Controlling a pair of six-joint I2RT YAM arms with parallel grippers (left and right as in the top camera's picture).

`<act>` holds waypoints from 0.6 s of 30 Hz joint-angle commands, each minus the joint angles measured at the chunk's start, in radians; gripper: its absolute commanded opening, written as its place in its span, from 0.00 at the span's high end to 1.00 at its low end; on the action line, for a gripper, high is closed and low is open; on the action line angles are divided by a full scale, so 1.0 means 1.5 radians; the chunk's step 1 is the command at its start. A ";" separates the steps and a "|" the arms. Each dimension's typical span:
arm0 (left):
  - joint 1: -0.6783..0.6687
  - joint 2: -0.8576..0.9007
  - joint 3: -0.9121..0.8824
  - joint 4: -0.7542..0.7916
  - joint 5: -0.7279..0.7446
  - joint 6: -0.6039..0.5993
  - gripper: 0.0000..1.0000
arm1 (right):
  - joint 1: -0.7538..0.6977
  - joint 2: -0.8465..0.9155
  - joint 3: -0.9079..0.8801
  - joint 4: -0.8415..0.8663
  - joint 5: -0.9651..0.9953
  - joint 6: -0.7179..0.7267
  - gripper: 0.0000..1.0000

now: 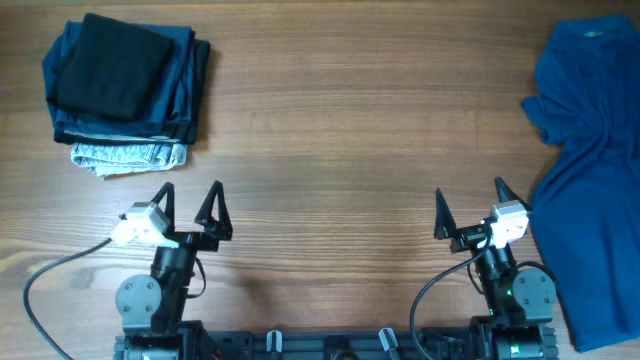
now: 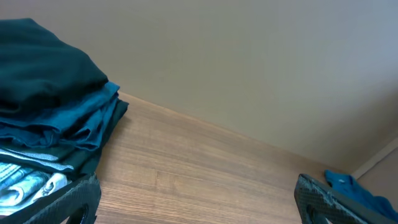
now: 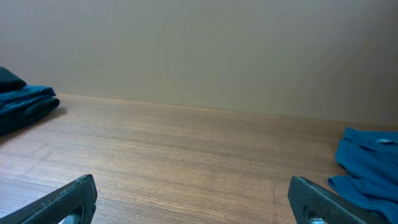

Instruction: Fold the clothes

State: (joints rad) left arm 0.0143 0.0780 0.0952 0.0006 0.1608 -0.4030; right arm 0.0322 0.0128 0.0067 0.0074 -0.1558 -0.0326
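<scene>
Left pincer (image 1: pixel 190 190) and right pincer (image 1: pixel 469 192) hover spread wide and empty over the desk (image 1: pixel 340 130). Beside the right one lies the crumpled blue shirt (image 1: pixel 590 150), unfolded; grabbed by one loose fold, it could bunch worse or slide off the edge. Far left sits a folded pile (image 1: pixel 125 85); no writing is readable

Open tabletop (image 1: pixel 340 130) between folded stack (image 1: pixel 125 85) left and blue shirt (image 1: pixel 590 150) right
</scene>
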 commanded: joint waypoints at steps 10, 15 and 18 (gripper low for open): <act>-0.016 -0.050 -0.060 -0.049 -0.068 0.135 0.00 | 0.003 -0.005 -0.001 0.004 0.002 -0.011 0.01; -0.033 -0.050 -0.060 -0.049 -0.068 0.316 0.00 | 0.003 -0.005 -0.001 0.004 0.002 -0.011 0.00; -0.033 -0.050 -0.060 -0.050 -0.074 0.356 0.00 | 0.003 -0.005 -0.001 0.004 0.002 -0.011 0.01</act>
State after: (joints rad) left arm -0.0311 0.0128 0.0139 -0.0715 0.0715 -0.0025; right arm 0.0322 0.0128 0.0067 0.0074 -0.1558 -0.0326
